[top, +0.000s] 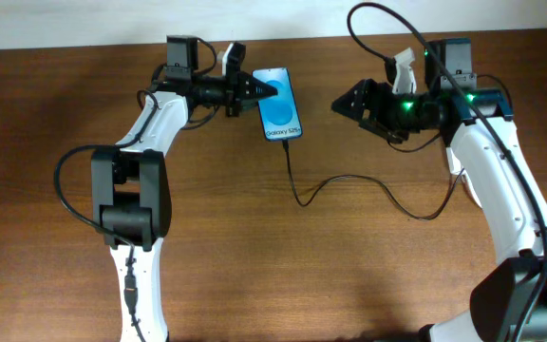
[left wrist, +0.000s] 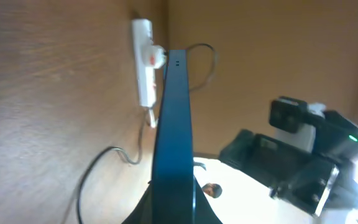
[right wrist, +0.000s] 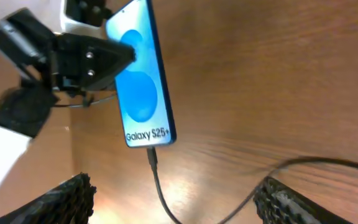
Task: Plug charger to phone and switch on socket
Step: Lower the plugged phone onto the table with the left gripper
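Note:
The phone (top: pixel 279 104) is held up above the table near its back edge, its blue screen up and reading "Galaxy S25+" in the right wrist view (right wrist: pixel 143 87). My left gripper (top: pixel 257 91) is shut on its left edge. In the left wrist view the phone (left wrist: pixel 173 118) is edge-on between the fingers (left wrist: pixel 173 211). The black charger cable (top: pixel 297 195) has its plug tip in the phone's bottom end (right wrist: pixel 152 155) and loops right across the table. My right gripper (top: pixel 342 103) is wide open and empty (right wrist: pixel 176 190), right of the phone. The white socket strip (left wrist: pixel 144 62) lies beyond the phone.
In the overhead view the right arm (top: pixel 482 142) covers most of the socket strip, with a white piece (top: pixel 405 65) showing by it. The cable's slack (top: pixel 416 211) lies on the wood between the arms. The table's back edge (top: pixel 65 46) is close behind both grippers.

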`<control>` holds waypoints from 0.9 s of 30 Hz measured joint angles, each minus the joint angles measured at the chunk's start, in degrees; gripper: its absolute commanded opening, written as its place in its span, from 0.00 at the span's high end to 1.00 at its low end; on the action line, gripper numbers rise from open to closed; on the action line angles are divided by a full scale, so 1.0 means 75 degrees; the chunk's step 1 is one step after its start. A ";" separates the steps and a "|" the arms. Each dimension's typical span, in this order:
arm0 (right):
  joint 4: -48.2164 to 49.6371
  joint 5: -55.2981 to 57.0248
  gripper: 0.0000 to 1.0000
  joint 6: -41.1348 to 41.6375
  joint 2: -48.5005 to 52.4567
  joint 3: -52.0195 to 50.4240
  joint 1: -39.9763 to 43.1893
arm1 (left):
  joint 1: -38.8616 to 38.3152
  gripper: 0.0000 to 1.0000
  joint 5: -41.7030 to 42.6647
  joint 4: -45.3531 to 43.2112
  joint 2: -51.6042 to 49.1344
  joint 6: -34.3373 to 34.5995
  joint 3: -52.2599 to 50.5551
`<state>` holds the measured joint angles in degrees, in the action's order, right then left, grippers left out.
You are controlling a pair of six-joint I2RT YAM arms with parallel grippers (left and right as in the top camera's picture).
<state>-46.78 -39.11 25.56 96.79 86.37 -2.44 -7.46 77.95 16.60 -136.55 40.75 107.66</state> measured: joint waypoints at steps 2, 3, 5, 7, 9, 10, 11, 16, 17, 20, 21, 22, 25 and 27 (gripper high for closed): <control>-0.0259 0.0271 0.12 -0.0050 0.0003 0.0000 0.0000 | -0.0026 1.00 -0.0388 0.0589 0.0000 -0.0379 0.0012; -0.0367 0.0382 0.12 -0.0093 0.0000 0.0000 0.0000 | -0.0041 1.00 -0.0635 0.0988 0.0000 -0.0600 0.0009; -0.0592 0.0635 0.10 -0.0195 0.0003 0.0000 0.0000 | -0.0102 1.00 -0.1271 0.1775 0.0000 -0.1125 -0.0006; -0.0755 0.0892 0.09 -0.0254 0.0000 0.0000 0.0000 | -0.0192 1.00 -0.1856 0.2296 0.0000 -0.1559 -0.0012; -0.0775 0.1096 0.09 -0.0268 0.0000 0.0003 0.0000 | -0.0286 1.00 -0.2165 0.2503 0.0000 -0.1865 -0.0012; -0.0781 0.1154 0.09 -0.0271 0.0000 0.0003 0.0000 | -0.0344 1.00 -0.2296 0.2620 0.0000 -0.2040 -0.0012; -0.0793 0.1192 0.09 -0.0274 0.0003 0.0003 0.0000 | -0.0399 1.00 -0.2422 0.2777 0.0000 -0.2194 -0.0012; -0.0909 0.1419 0.09 -0.0294 0.0000 0.0003 0.0000 | -0.0533 1.00 -0.3500 0.3713 0.0000 -0.2815 -0.0015; -0.0909 0.1445 0.09 -0.0294 0.0000 0.0003 0.0000 | -0.0533 1.00 -0.3707 0.3733 0.0000 -0.2882 -0.0015; -0.0915 0.1498 0.09 -0.0294 0.0000 0.0003 0.0000 | -0.0525 1.00 -0.4170 0.3742 0.0000 -0.2961 -0.0015; -0.0935 0.1513 0.09 -0.0300 0.0000 0.0003 0.0000 | -0.0525 0.98 -0.4328 0.3789 0.0000 -0.2987 -0.0015; -0.0956 0.1536 0.08 -0.0300 0.0000 0.0003 0.0000 | -0.0525 0.98 -0.4462 0.3861 0.0000 -0.3008 -0.0015; -0.0970 0.1588 0.08 -0.0297 0.0003 0.0003 0.0000 | -0.0542 0.96 -0.4730 0.4039 0.0000 -0.3010 -0.0012; -0.0970 0.1591 0.08 -0.0300 0.0003 0.0003 0.0000 | -0.0562 0.94 -0.4744 0.4089 0.0000 -0.3010 -0.0012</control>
<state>-54.06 -27.18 23.31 96.82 86.39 -2.44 -11.68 42.37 47.27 -136.55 18.17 107.57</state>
